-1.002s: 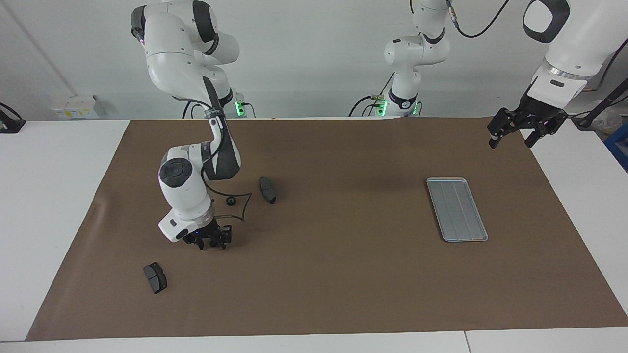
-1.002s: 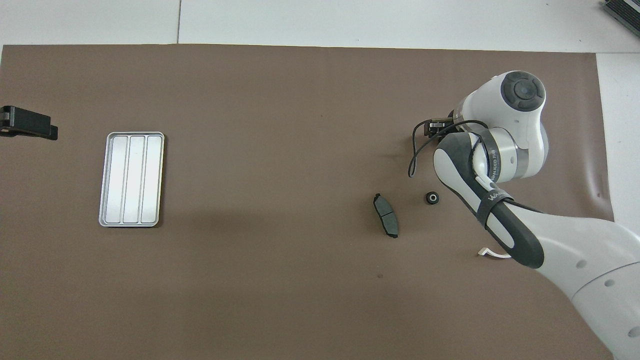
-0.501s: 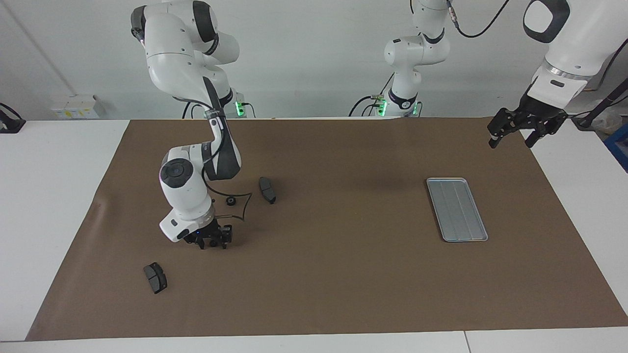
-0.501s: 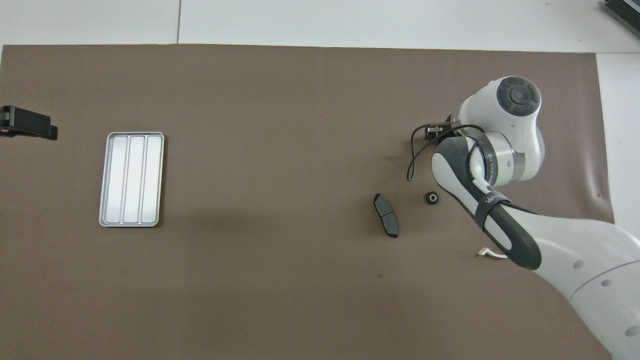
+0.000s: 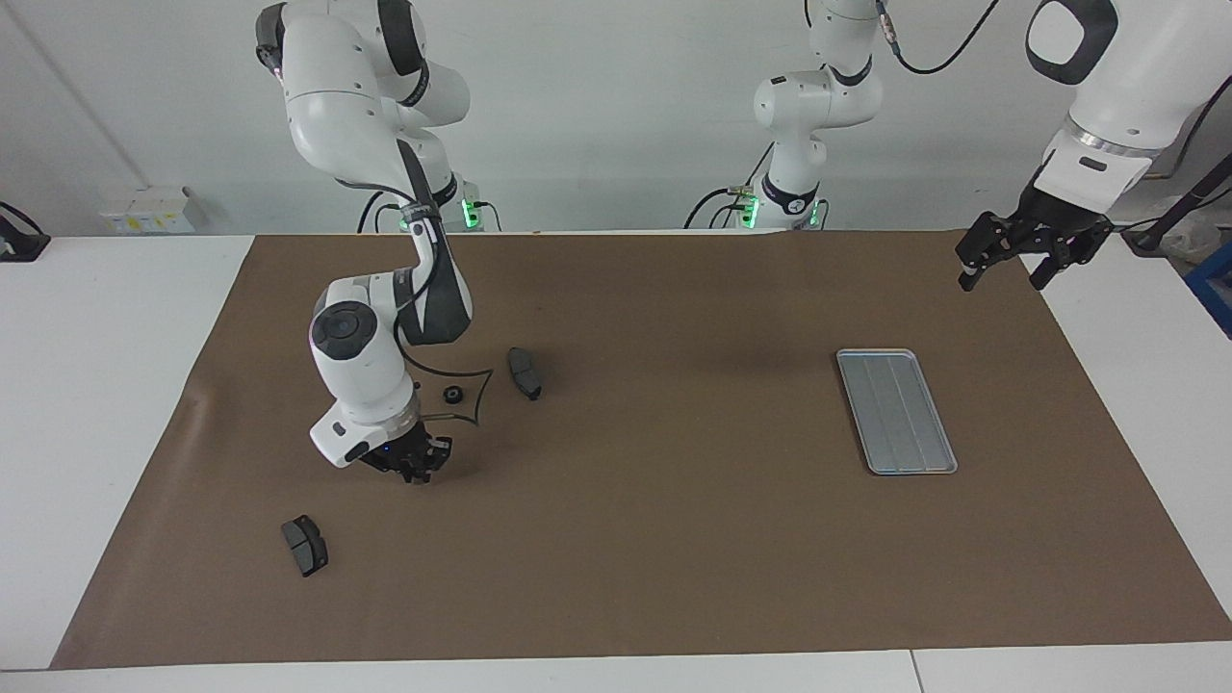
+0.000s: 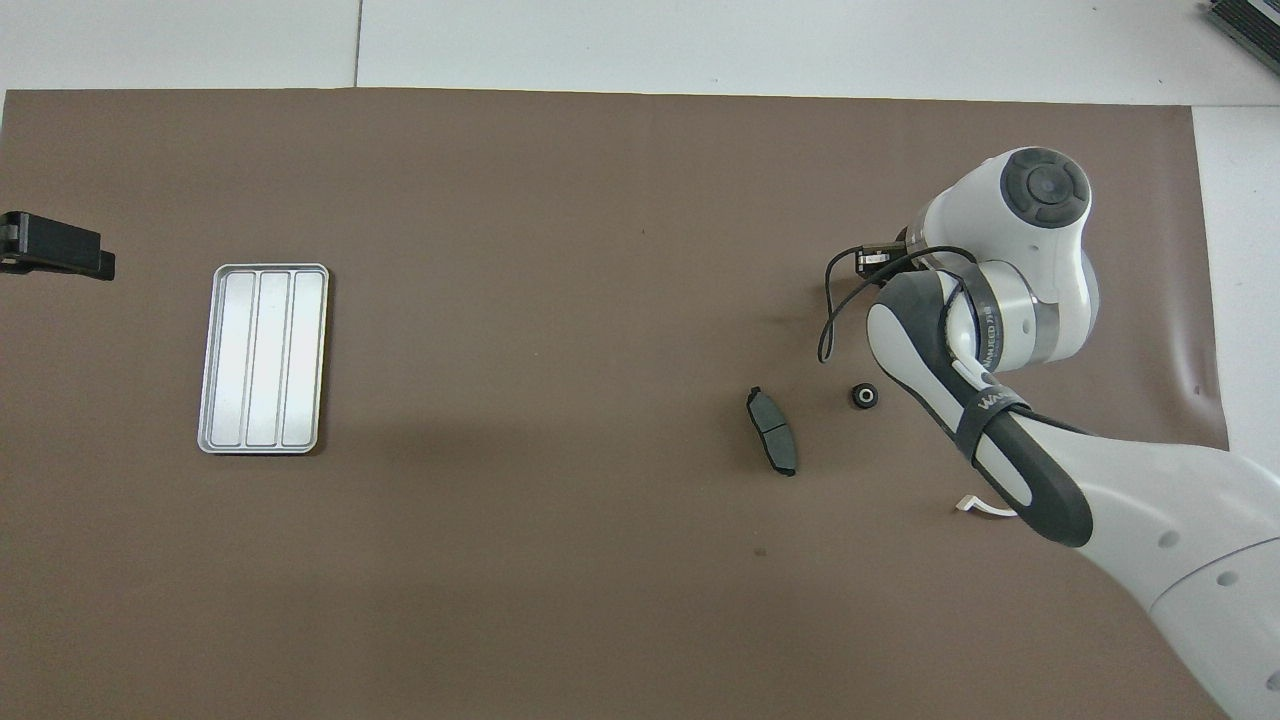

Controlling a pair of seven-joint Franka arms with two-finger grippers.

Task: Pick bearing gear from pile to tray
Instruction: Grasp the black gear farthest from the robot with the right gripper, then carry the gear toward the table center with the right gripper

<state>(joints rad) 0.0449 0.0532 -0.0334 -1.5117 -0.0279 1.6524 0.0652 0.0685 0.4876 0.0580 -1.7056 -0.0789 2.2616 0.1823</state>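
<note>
A small black round bearing gear (image 5: 451,393) (image 6: 865,396) lies on the brown mat beside a dark grey pad (image 5: 525,372) (image 6: 772,445). My right gripper (image 5: 416,469) is low over the mat, a little farther from the robots than that gear, and its fingertips are slightly apart. Nothing shows between them. From overhead only an edge of the right gripper (image 6: 872,258) shows past the wrist. The silver tray (image 5: 896,411) (image 6: 262,358) lies bare toward the left arm's end. My left gripper (image 5: 1001,279) (image 6: 60,247) waits open over the mat's edge there.
A second dark pad (image 5: 304,545) lies on the mat farther from the robots than the right gripper. A white bracket (image 6: 985,506) peeks out from under the right arm. A black cable loop (image 5: 476,404) hangs off the right wrist near the gear.
The right gripper's fingers have closed from open to mostly shut, and it has lifted slightly. The loose gear, the pads and the left arm have not moved.
</note>
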